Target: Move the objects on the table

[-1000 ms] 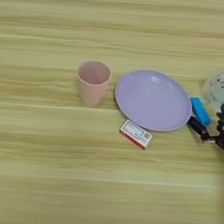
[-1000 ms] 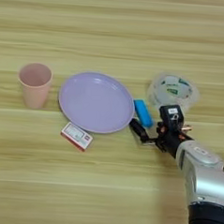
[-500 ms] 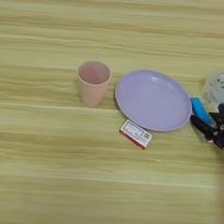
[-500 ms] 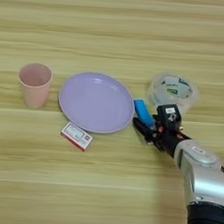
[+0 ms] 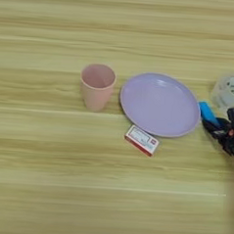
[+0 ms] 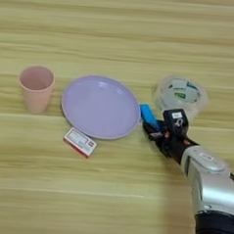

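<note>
A small blue oblong block [image 6: 148,113] lies slanted between the purple plate [image 6: 101,106] and a clear round container [image 6: 181,92] with a white-green label. My right gripper [image 6: 160,123] is closing on the block's near end, and its left finger [image 6: 150,129] looks to be touching the block. The silver forearm [image 6: 209,179] comes in from the bottom right. A pink cup [image 6: 36,87] stands upright at the left of the plate. In the left eye view the gripper [image 5: 222,129] shows at the right edge beside the block [image 5: 207,113].
A small red-and-white box [image 6: 80,141] lies just in front of the plate's near rim. The plate holds nothing. The wooden table [image 6: 119,35] stretches bare behind the things and also in front of them.
The gripper has crept up and to the left, closing in on the blue block's near end. The block, plate, cup, box and container have not moved.
</note>
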You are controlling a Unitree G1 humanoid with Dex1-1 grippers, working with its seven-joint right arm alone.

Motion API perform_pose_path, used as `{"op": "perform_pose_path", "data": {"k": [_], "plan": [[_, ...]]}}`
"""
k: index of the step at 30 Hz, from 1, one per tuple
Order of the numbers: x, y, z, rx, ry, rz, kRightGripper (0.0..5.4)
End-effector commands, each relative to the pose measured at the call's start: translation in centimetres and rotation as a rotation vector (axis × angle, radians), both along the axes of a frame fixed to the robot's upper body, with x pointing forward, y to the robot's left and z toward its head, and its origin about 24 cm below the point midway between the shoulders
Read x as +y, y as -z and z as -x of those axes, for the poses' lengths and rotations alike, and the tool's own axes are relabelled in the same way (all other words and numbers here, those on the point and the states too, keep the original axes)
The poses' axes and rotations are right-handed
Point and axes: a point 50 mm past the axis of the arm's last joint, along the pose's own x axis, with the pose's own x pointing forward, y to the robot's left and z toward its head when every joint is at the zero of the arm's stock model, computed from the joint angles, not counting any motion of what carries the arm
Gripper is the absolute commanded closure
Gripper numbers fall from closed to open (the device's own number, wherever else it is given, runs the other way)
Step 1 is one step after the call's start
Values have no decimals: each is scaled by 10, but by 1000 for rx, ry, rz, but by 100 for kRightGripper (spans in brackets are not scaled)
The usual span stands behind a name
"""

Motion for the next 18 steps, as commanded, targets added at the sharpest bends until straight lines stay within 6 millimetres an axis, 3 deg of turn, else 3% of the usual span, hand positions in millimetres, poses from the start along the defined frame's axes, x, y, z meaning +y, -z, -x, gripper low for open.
{"op": "perform_pose_path", "data": {"k": [1, 18], "plan": [[-3, -29, -14, -116, -8, 60, 399], [-7, -60, -16, -266, 53, 37, 400]]}}
